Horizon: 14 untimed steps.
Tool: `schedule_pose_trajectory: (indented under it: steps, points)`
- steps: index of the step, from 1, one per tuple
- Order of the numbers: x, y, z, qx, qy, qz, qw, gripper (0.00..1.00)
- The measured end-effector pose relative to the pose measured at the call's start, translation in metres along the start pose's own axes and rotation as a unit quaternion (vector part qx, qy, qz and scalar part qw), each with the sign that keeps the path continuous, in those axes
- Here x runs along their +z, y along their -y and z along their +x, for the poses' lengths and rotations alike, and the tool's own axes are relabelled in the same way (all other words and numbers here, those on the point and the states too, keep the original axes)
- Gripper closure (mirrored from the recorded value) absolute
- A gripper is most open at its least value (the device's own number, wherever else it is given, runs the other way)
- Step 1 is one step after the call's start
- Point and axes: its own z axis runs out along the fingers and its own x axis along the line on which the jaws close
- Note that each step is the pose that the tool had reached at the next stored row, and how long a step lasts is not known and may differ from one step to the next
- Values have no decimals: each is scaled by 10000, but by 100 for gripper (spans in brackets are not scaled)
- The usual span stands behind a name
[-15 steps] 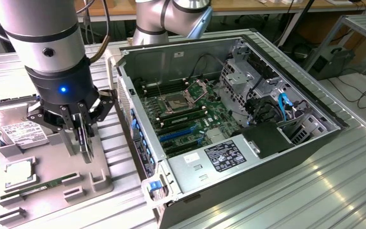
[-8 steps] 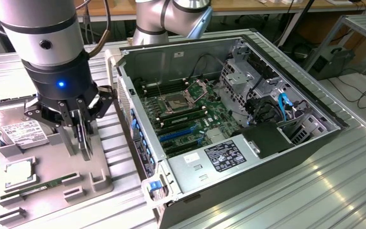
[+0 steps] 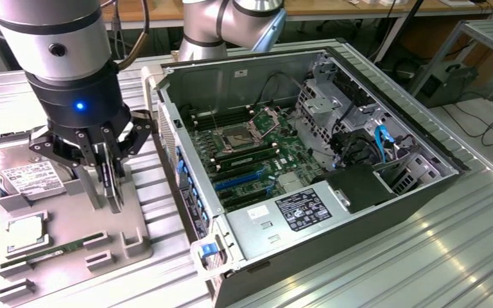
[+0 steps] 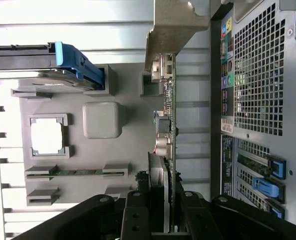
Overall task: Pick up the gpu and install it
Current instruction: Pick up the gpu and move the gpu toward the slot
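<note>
The gpu [image 3: 112, 186] is a thin card standing on edge over the grey tray [image 3: 135, 240], at the exterior view's left. My gripper [image 3: 105, 160] is shut on its upper part, one finger on each face. Whether its lower edge still rests on the tray or hangs just above it I cannot tell. In the wrist view the gpu [image 4: 168, 115] is edge-on, its pale metal bracket [image 4: 172, 30] at the far end, and my gripper [image 4: 166, 210] pinches the near end. The open computer case [image 3: 221, 83] lies beside the tray, with blue expansion slots [image 3: 238, 179] on its motherboard.
The tray also holds a silver hard drive [image 3: 24, 173], a processor [image 3: 25, 231] and a green memory stick [image 3: 45, 251]. In the wrist view the case's perforated rear panel [image 4: 257, 75] stands close to the card. A second robot arm [image 3: 229, 19] rises behind the case.
</note>
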Motion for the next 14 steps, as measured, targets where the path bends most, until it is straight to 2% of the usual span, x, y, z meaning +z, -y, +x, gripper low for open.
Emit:
schedule_pose_trajectory:
  steps: [14]
  points:
    - [-172,1,-3,0,0,0,10000,72]
